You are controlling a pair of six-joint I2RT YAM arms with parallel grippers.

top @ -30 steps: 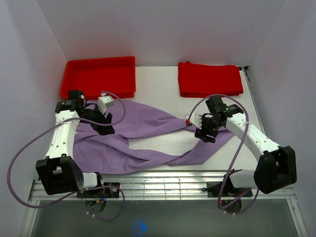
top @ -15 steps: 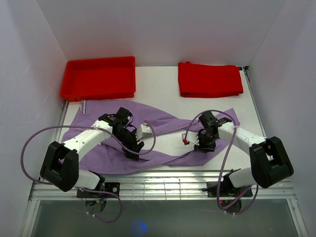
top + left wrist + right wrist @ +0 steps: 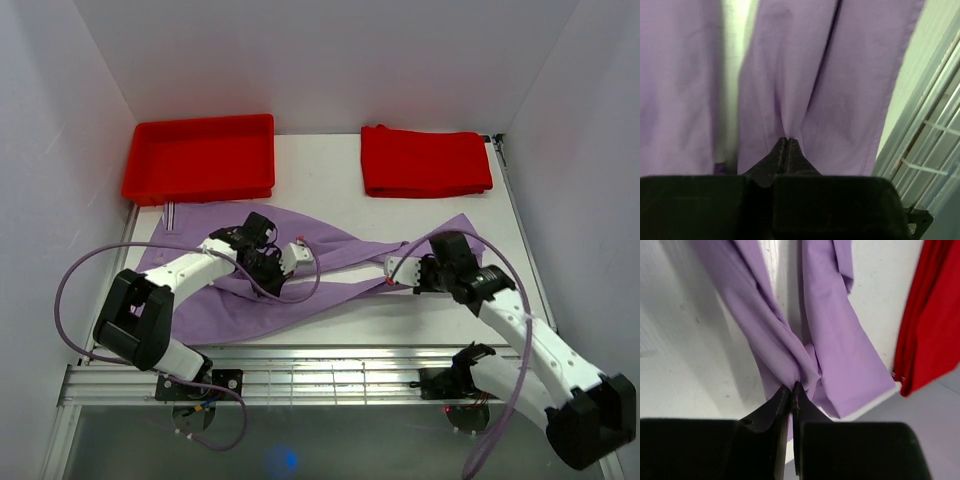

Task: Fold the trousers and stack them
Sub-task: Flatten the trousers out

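Two grippers pinch one garment. The trousers [image 3: 200,295], lilac-purple soft fabric, lie creased across the middle of the table [image 3: 320,185], their long axis running from left to right of the frame; the broad part spreads at lower left and the cloth narrows to a point at centre right. The left gripper [image 3: 786,143], fingers pressed together, nips a fold left of centre. The right gripper [image 3: 791,388] is likewise clamped on bunched fabric right of centre. A red tray [image 3: 200,185] sits at upper left, a folded red cloth [image 3: 425,160] at upper right.
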